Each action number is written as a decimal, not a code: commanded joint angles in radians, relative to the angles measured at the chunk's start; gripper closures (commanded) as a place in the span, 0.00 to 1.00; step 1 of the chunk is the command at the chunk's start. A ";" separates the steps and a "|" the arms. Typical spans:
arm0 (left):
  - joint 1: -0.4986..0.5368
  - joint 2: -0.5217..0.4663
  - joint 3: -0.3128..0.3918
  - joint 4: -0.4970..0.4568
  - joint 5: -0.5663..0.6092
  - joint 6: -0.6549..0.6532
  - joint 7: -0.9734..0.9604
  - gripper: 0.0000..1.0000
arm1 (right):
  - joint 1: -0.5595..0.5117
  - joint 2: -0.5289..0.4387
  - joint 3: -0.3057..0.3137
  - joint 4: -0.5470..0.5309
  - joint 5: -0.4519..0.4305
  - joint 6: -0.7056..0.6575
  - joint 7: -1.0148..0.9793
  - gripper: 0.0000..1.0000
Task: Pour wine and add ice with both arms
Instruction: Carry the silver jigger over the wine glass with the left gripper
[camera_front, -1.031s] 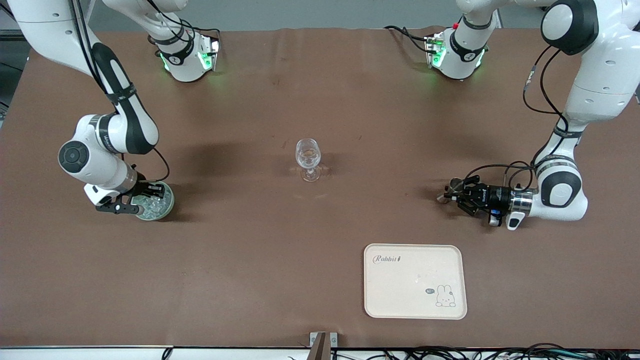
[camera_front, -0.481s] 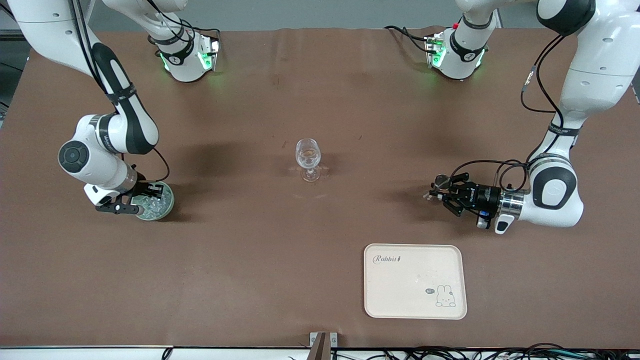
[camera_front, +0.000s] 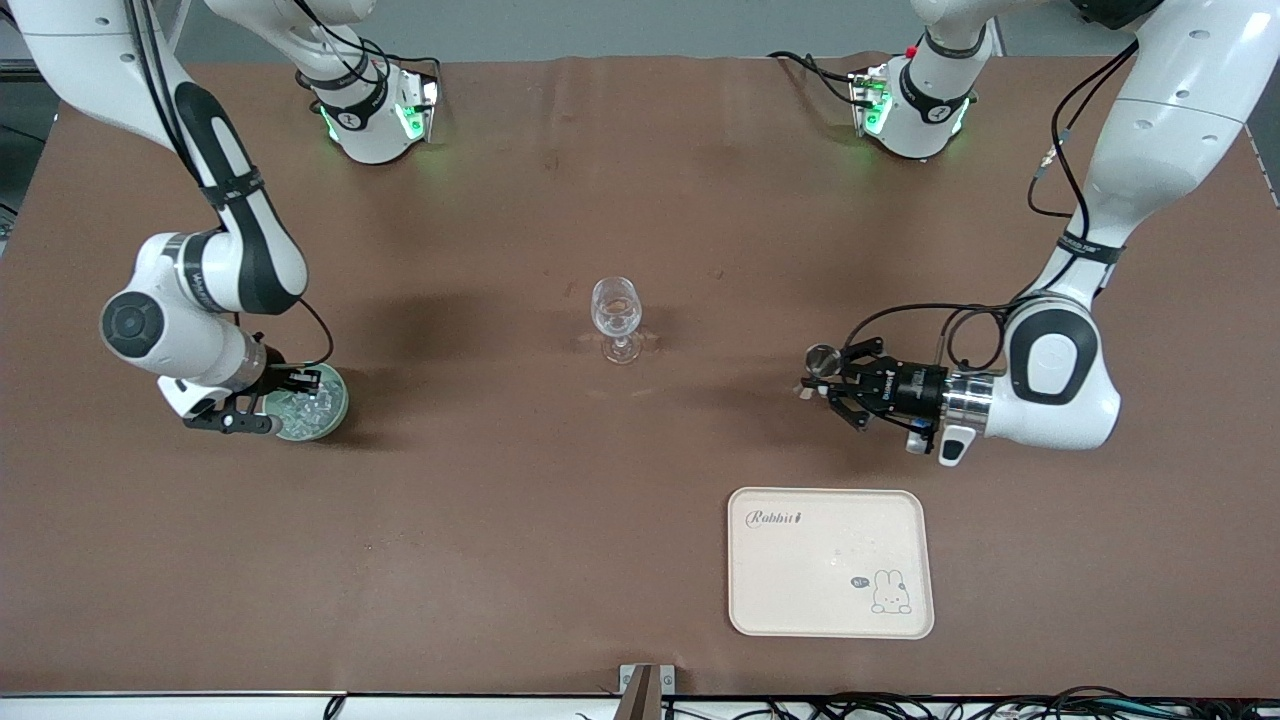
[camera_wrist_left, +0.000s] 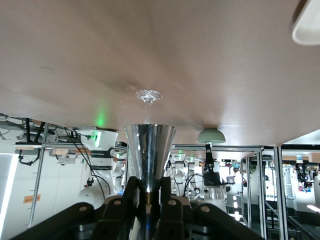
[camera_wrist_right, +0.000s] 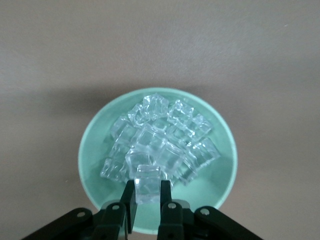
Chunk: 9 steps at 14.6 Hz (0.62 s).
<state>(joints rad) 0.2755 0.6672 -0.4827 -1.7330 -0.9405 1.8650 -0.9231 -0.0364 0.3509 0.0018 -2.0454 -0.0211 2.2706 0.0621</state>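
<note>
Left tool (camera_front: 812, 375) carried its metal cup (camera_wrist_left: 149, 154) nearer the glass (camera_front: 615, 318).

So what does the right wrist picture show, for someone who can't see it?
The right gripper pinches one clear ice cube over a pale green bowl heaped with ice. The bowl stands on a brown table.

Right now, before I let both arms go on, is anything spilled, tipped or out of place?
Nothing stands out. The wine glass is upright mid-table, and the ice is heaped inside the green bowl, none on the table. The right claw pinches one cube; the left claw holds a metal cup level.
</note>
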 joint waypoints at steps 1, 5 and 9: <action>0.007 -0.032 -0.078 -0.036 -0.018 0.101 -0.080 0.99 | -0.003 -0.027 0.001 0.140 -0.002 -0.175 -0.013 1.00; -0.012 -0.052 -0.165 -0.037 -0.015 0.195 -0.192 0.99 | -0.005 -0.082 0.000 0.336 -0.002 -0.425 -0.016 1.00; -0.096 -0.109 -0.168 -0.048 -0.015 0.243 -0.276 0.99 | -0.005 -0.130 0.001 0.562 -0.002 -0.713 -0.018 1.00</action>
<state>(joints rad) 0.2139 0.6294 -0.6529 -1.7409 -0.9405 2.0649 -1.1432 -0.0370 0.2405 0.0005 -1.5729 -0.0211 1.6635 0.0559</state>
